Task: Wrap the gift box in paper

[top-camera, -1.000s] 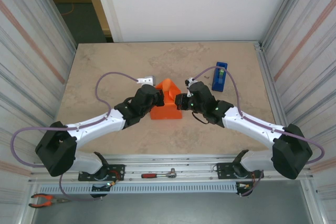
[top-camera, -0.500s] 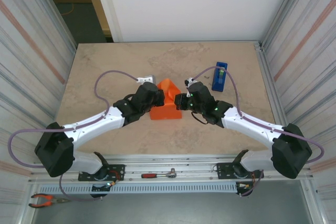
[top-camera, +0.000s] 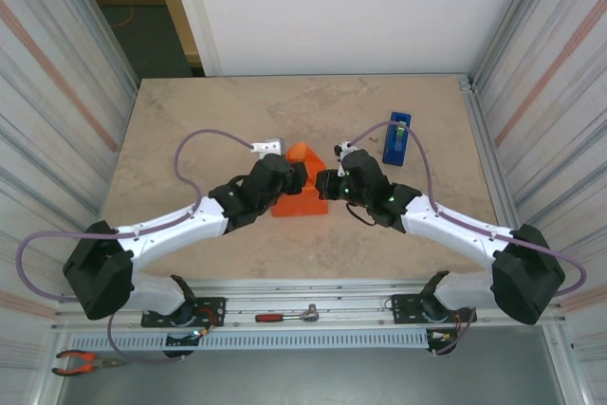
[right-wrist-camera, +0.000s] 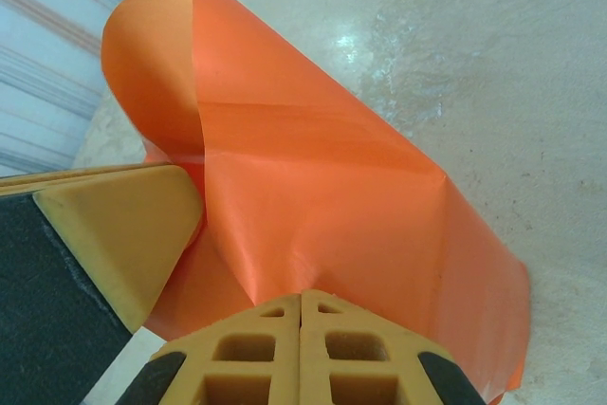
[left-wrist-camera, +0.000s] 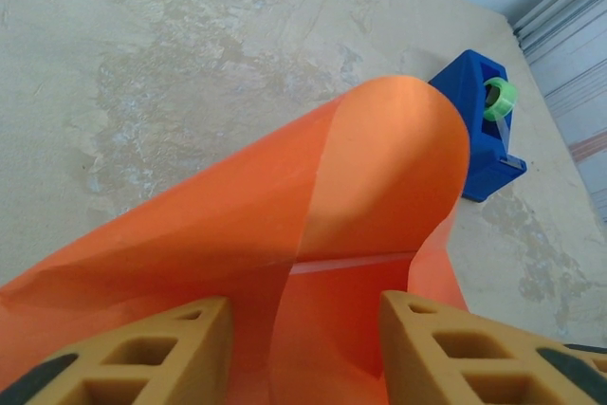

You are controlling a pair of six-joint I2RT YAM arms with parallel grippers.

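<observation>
Left arm: reaches from the near-left corner across the table [top-camera: 190,120] toward its middle. The left gripper [left-wrist-camera: 302,318] stands at the left side of the paper [top-camera: 302,200]. Its jaws are parted to a moderate width. Orange sheet shows through the gap, and neither finger clamps it.

Paper: it lies mid-table, between the two grippers. It is not flat. From the left wrist, one flap rises and curls over into a rounded hump. The sheet stands up off the tabletop on the near side.

Right arm: comes in from the near-right corner. The right gripper [right-wrist-camera: 302,303] meets the right side of the paper. Its jaws are pressed together with no gap between the fingers. The tips touch the sheet, which runs on beneath them. I cannot tell whether any paper is pinched between them.

Far right of the paper, well apart from it, a blue tape dispenser [top-camera: 396,139] stands upright on the table, with a green roll in its top.
</observation>
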